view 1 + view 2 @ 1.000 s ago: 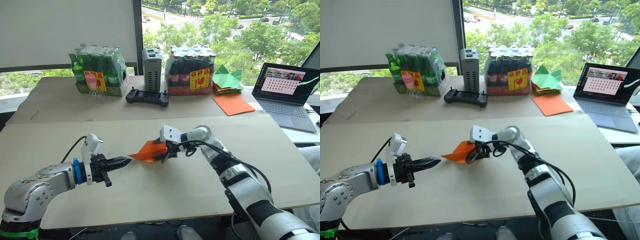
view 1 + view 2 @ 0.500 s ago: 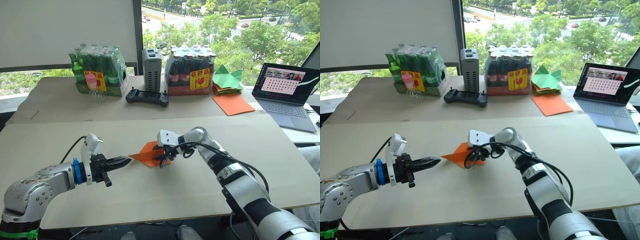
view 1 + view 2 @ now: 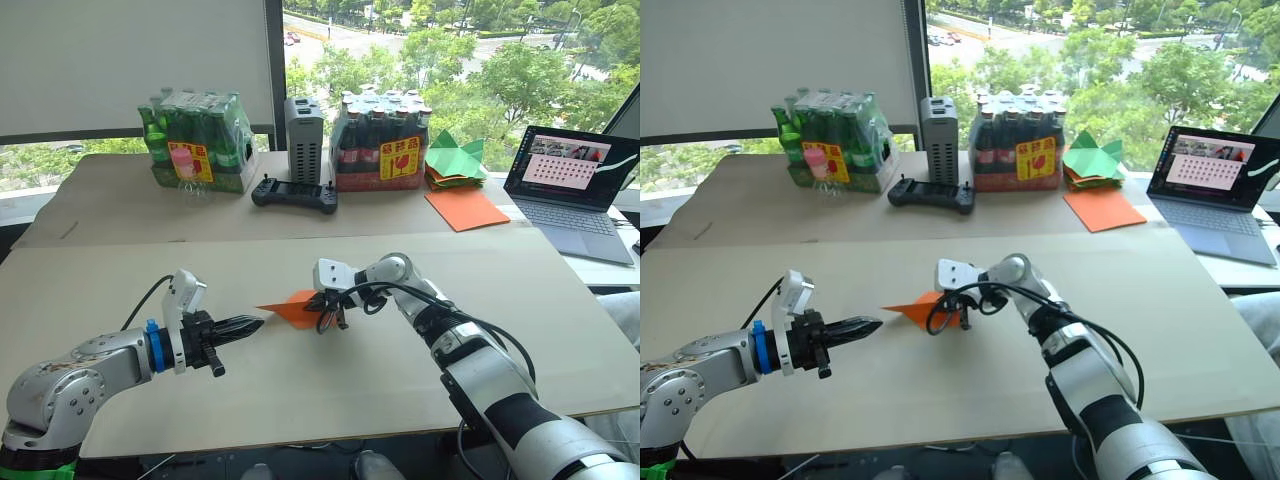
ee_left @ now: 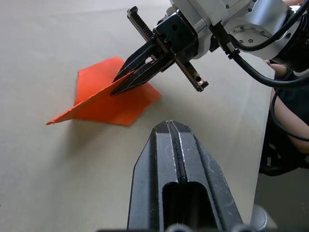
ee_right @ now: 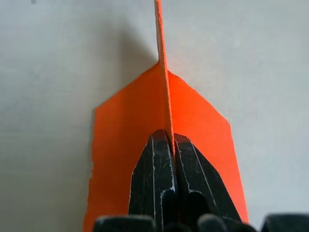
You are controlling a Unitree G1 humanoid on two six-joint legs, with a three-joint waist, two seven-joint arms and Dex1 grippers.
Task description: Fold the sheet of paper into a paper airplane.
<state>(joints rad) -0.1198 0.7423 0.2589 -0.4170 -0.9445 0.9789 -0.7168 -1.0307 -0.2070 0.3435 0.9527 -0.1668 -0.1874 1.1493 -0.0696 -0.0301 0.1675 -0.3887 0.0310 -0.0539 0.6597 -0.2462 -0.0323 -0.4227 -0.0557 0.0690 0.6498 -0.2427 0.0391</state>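
The sheet of paper (image 3: 288, 309) lies mid-table as a small bright orange wedge, a paper airplane shape with its sharp nose toward my left arm. Its wings (image 5: 203, 113) spread flat on the table, and a centre ridge (image 4: 91, 99) stands upright between them. My right gripper (image 3: 328, 309) is shut on that ridge at the tail end, with the paper edge pinched between its black fingers (image 5: 154, 169). My left gripper (image 3: 250, 323) is shut, holds nothing, and points at the nose from a short gap away.
Along the back stand a pack of green bottles (image 3: 195, 140), a grey box (image 3: 304, 138), a black controller (image 3: 293, 193) and a pack of dark bottles (image 3: 380, 140). Green paper shapes (image 3: 455, 160), a flat orange sheet (image 3: 465, 208) and a laptop (image 3: 575, 180) lie at back right.
My right gripper has closed from wide open onto the wedge's centre ridge, and the paper now sits a little lower and flatter. The left arm has stayed put.
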